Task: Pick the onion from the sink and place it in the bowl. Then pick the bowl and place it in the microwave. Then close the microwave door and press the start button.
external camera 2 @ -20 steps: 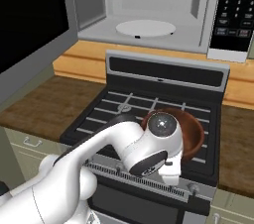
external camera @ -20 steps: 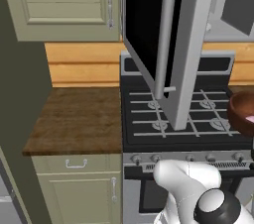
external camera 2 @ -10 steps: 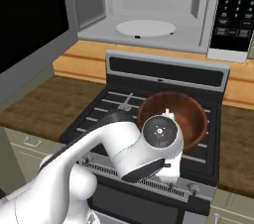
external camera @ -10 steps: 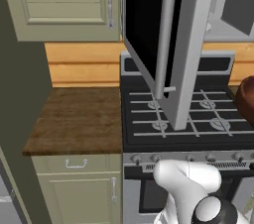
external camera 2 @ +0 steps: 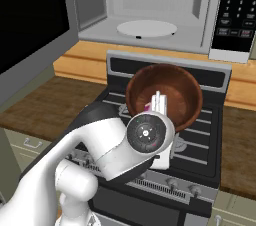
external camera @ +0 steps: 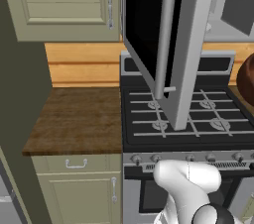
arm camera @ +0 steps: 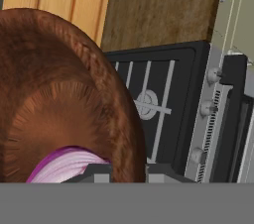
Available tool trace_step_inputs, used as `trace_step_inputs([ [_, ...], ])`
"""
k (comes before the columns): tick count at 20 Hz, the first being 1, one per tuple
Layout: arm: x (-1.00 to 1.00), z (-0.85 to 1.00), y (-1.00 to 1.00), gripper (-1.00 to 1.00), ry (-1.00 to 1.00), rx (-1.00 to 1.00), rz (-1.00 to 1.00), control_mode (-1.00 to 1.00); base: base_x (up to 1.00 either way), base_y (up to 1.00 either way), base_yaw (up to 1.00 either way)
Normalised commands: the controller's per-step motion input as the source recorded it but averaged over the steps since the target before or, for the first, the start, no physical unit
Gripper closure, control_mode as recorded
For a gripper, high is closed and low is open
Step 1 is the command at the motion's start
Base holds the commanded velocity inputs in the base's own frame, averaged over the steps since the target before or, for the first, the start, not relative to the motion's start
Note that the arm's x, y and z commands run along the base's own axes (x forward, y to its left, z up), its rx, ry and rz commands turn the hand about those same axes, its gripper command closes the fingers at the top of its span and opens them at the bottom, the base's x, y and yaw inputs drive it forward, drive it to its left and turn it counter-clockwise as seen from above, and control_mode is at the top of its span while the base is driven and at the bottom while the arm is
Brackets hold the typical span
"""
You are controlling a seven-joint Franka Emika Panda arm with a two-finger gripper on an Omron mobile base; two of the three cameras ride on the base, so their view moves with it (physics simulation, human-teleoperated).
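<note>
My gripper (external camera 2: 159,100) is shut on the near rim of the reddish-brown bowl (external camera 2: 165,95), holding it in the air above the stove, tilted toward the camera. In the hand view the bowl (arm camera: 59,99) takes up the left side, its rim pinched between the fingertips (arm camera: 96,172). The purple onion (arm camera: 64,166) lies inside the bowl by the gripped rim, and a sliver of the onion (external camera 2: 148,107) shows beside the fingers. The microwave (external camera 2: 150,15) stands open above and behind, its white turntable bare. The microwave door (external camera: 168,44) swings out to the left. The sink is out of view.
A black gas range (external camera 2: 200,135) with grates and front knobs lies below the bowl. The microwave's keypad panel (external camera 2: 239,15) is at its right. Wooden counter (external camera: 74,114) flanks the stove, with beige cabinets (external camera: 64,0) above. The bowl's edge (external camera: 246,79) shows at the right of the left base view.
The gripper has lifted the bowl with the onion up off the stove and toward the microwave opening. The door and the base have not moved.
</note>
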Motion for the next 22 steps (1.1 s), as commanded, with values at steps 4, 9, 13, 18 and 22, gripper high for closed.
trace_step_inputs([
  [4,0.00,0.25,0.33,1.00,-0.16,0.02,0.00,-1.00,0.00,0.00,0.00],
  [9,0.00,0.36,0.46,1.00,-0.10,0.00,0.00,-1.00,0.00,0.00,0.00],
  [13,0.14,0.37,0.36,1.00,-0.03,0.00,0.00,-1.00,0.00,0.00,0.00],
  [18,0.34,0.51,0.12,1.00,0.08,0.00,0.01,-1.00,0.00,0.00,0.00],
  [22,0.22,0.51,0.18,1.00,0.06,-0.01,0.02,-1.00,0.00,0.00,0.00],
])
